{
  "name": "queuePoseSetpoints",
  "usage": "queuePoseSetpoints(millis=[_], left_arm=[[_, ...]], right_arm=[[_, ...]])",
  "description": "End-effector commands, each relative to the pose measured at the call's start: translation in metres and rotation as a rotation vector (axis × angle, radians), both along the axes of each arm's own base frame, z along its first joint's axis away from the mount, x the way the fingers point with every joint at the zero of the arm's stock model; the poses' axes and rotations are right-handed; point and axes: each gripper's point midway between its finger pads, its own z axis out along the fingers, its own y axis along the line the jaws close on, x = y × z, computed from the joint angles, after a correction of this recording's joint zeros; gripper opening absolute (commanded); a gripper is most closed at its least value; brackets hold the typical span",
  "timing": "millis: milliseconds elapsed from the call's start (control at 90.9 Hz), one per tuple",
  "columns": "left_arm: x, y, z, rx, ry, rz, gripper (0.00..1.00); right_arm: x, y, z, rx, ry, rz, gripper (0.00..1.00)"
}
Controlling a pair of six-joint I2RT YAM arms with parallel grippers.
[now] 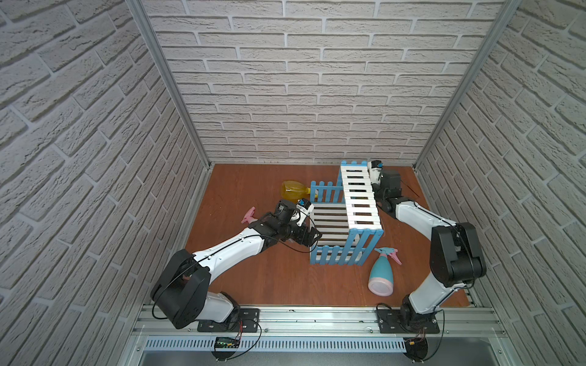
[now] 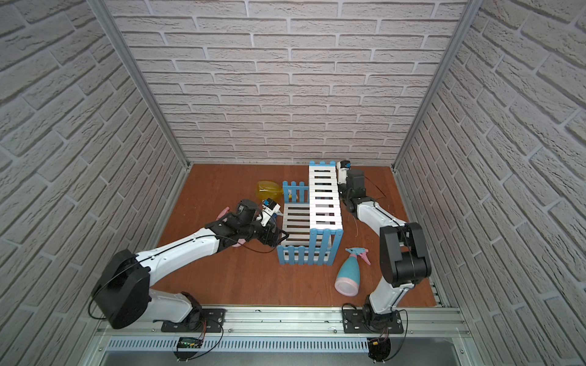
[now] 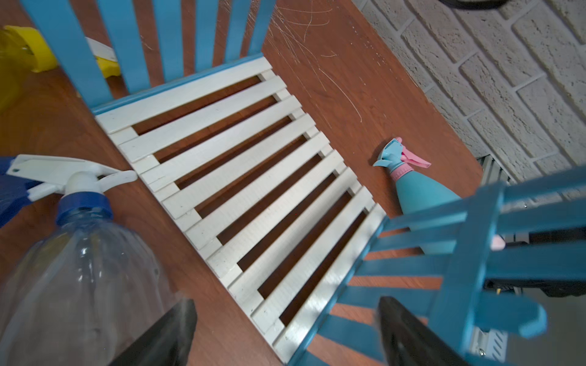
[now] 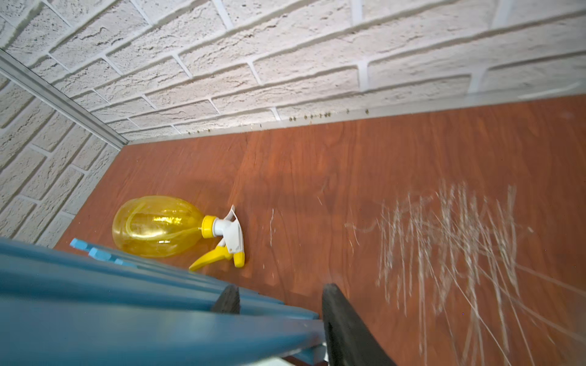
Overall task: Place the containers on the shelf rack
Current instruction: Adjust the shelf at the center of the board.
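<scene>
You see the shelf rack (image 1: pixel 358 196) standing on the bench (image 1: pixel 253 272). At its 10 o'clock lies the yellow bottle (image 1: pixel 293 190), and at 5 o'clock the light blue bottle (image 1: pixel 382 275). The left end effector (image 1: pixel 314 237) sits at 9 o'clock beside the clear bottle (image 1: pixel 305 209).

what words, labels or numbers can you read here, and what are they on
No text can be read anywhere.
white sticker on the left arm's camera: too small to read
small lit board at the front edge: too blurred to read
yellow bottle, clear bottle, light blue bottle, shelf rack: no print visible
</scene>
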Motion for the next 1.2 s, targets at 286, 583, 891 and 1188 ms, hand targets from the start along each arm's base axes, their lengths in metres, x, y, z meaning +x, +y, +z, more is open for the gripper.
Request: queuePoseSetpoints(millis=[286,583,891,1188], left_arm=[[0.032,-0.021,0.019,0.012,-0.177,0.093,0.95],[0.072,0.046,0.058,0.046,-0.292,0.27,0.98],[0.138,0.112,0.082,0.013,-0.339,0.363,0.98],[0.205,0.092,0.065,0.01,-0.31,0.201,0.98]], right_arm=[[0.069,0.018,0.006,-0.076,-0.048,0.063,0.52],[0.033,-0.057,0.087,-0.11,-0.143,-0.125,0.79],[-0.073,-0.098,0.157,-0.157,-0.18,-0.291,0.88],[-0.202,-0.079,0.194,-0.07,-0.192,-0.147,0.85]])
